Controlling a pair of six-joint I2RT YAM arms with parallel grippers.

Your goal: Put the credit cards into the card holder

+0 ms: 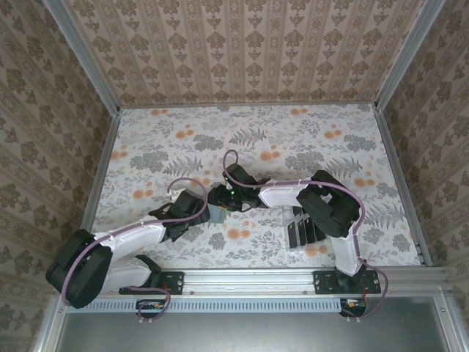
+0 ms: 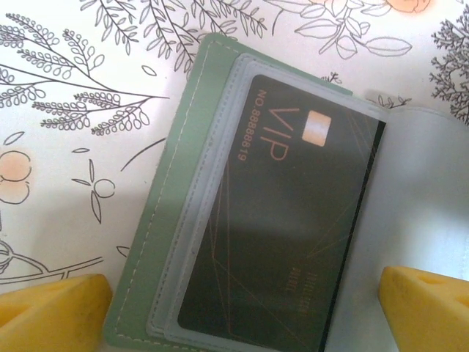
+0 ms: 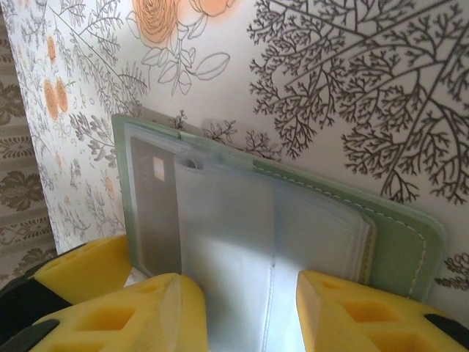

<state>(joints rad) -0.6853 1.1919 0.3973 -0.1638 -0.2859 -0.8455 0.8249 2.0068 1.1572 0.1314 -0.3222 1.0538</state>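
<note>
The card holder (image 2: 172, 220), a sage-green wallet, lies open on the floral table under both grippers (image 1: 215, 213). One black credit card (image 2: 293, 227) marked VIP sits inside a clear sleeve of it. My left gripper (image 2: 245, 315) hangs open just above that card, its yellow fingers (image 2: 51, 308) wide apart on either side. My right gripper (image 3: 245, 315) hovers open over the wallet's other half (image 3: 396, 242), with clear sleeve pages (image 3: 242, 235) lying between its fingertips. The sleeved card (image 3: 150, 213) shows grey through the plastic. More black credit cards (image 1: 303, 231) stand in a clear rack.
The clear slotted rack (image 1: 293, 243) stands right of the wallet, under the right arm's elbow (image 1: 333, 209). Metal frame posts and patterned walls box in the table. One yellow finger of the left gripper (image 3: 80, 268) shows beside the wallet in the right wrist view.
</note>
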